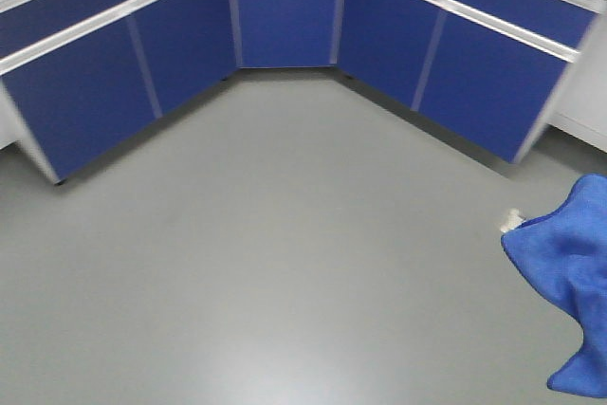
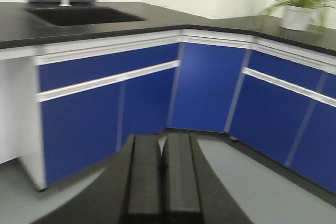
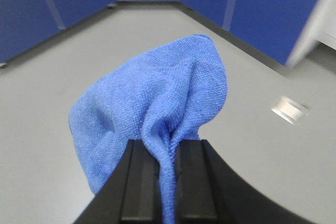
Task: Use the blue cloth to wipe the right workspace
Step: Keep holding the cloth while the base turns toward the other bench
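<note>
Right gripper (image 3: pixel 167 153) first, from its own wrist view: both jaws are clamped on a pinched fold of the blue cloth (image 3: pixel 157 93), which bunches out ahead of them over the grey surface (image 3: pixel 47 129). I cannot tell whether its hem touches down. A small white object (image 3: pixel 289 109), too blurred to name, lies to the right, towards the cabinet run under the counter's right-hand edge.

From the front view, the blue cloth (image 1: pixel 569 282) hangs at the right edge of frame, just beside that white object (image 1: pixel 512 220). I judge the wipe itself not yet begun. Next I'd turn and drive to the counter on the right side, still holding the cloth. The blue cabinets (image 1: pixel 285 7) below the counter's inner corner meet there, with open grey floor in front of them.

From the left wrist view, the left gripper (image 2: pixel 163 169) is closed on nothing, facing the counter (image 2: pixel 210 24), whose sink (image 2: pixel 79 15) and potted plant (image 2: pixel 299 3) sit towards opposite ends.
</note>
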### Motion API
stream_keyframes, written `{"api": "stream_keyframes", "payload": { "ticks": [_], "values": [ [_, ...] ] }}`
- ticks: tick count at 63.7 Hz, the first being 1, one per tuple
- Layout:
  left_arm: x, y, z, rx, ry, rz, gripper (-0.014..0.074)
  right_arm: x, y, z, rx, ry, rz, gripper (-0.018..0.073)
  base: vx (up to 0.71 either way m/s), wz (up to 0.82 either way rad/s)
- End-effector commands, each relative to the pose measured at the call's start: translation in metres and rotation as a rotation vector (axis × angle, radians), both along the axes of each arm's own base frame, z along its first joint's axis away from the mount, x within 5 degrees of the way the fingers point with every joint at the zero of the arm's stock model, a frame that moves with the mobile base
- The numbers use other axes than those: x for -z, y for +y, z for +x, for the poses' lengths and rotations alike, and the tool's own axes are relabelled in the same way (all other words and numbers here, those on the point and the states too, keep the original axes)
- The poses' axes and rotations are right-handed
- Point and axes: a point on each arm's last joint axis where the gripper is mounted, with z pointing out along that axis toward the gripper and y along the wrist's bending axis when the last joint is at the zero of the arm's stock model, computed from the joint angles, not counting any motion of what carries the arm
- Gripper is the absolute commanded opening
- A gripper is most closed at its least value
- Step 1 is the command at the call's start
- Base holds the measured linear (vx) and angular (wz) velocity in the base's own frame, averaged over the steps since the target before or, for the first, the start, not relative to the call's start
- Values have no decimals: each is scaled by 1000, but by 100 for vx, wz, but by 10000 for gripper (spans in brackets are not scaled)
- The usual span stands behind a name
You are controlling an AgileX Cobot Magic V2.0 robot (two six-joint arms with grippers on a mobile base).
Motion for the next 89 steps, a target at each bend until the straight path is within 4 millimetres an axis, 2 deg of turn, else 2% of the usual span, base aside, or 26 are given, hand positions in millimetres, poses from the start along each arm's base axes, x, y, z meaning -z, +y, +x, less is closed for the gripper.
{"api": "stream_keyframes", "payload": {
  "ticks": [1, 52, 89],
  "values": [
    [2, -1, 0, 10, -68, -4, -6, -13, 0, 3, -2, -74, 4, 42, -6, -77],
    [2, -1, 0, 10, -68, -4, -6, -10, 0, 1, 1, -36, -3, 42, -1, -58],
    [2, -1, 0, 10, -68, -4, -6, -10, 0, 1, 2, -32, -4, 42, 16, -40]
  ]
}}
